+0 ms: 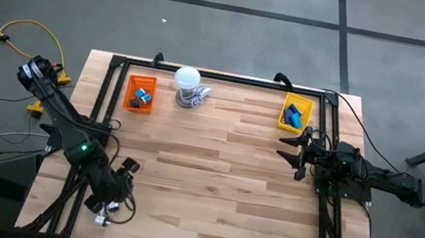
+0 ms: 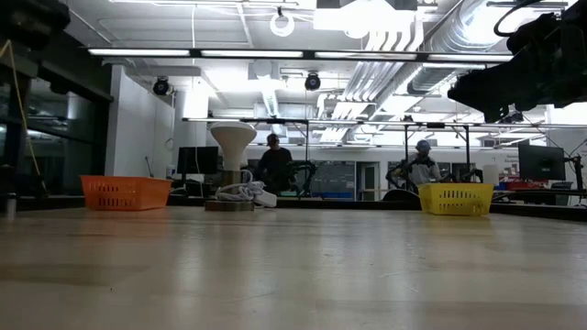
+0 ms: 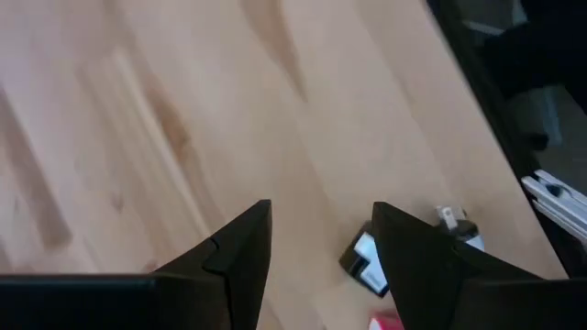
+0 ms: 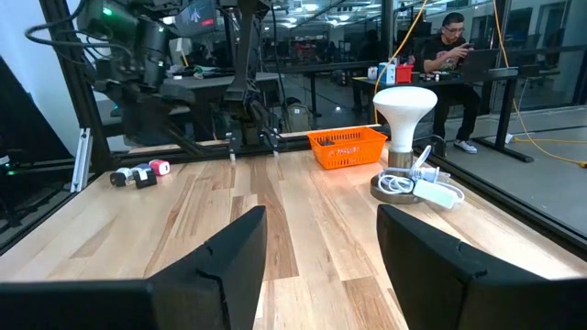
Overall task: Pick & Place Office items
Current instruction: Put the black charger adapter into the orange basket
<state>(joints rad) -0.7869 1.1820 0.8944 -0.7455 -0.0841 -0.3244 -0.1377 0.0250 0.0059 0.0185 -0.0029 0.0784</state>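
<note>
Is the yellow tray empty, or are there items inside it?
Not empty. The high view shows blue pieces lying inside the yellow tray, at the table's far right corner.

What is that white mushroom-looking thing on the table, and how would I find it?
Start at the wooden table's far edge, where an orange tray and a yellow tray sit apart from each other. The white round-topped lamp-like object stands between them, nearer the orange one. Unlike the low rectangular trays, it rises on a narrow neck from a round base with a white cord coiled there.
</note>
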